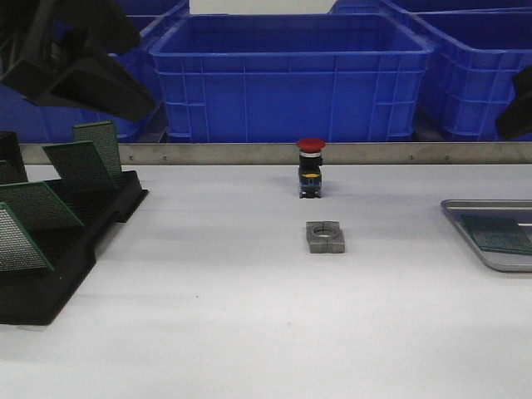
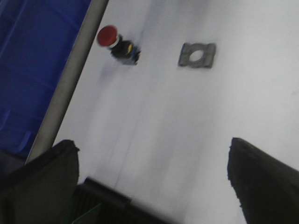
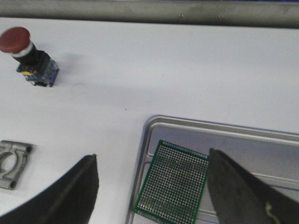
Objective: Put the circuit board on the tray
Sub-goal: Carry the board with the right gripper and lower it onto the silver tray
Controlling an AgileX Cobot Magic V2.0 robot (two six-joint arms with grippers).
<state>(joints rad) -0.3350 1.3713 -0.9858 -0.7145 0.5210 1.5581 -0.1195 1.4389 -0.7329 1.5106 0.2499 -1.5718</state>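
Both pincers [image 2: 154, 182] [image 3: 152, 191] apart, empty, above white table [image 1: 249, 316] before blue bins [image 1: 291, 75].

The front view looks forward, low over my table [image 1: 249, 332], toward the blue bins [image 1: 291, 75] across the upper frame. My left wrist view looks down, tilted, from well above the table; my fingers [image 2: 42, 182] fill its lower corners. My right wrist view sits nearer, over the tray [image 3: 154, 126] at lower right. All three views share the red button [image 1: 311, 166] and grey bracket [image 1: 325, 236].
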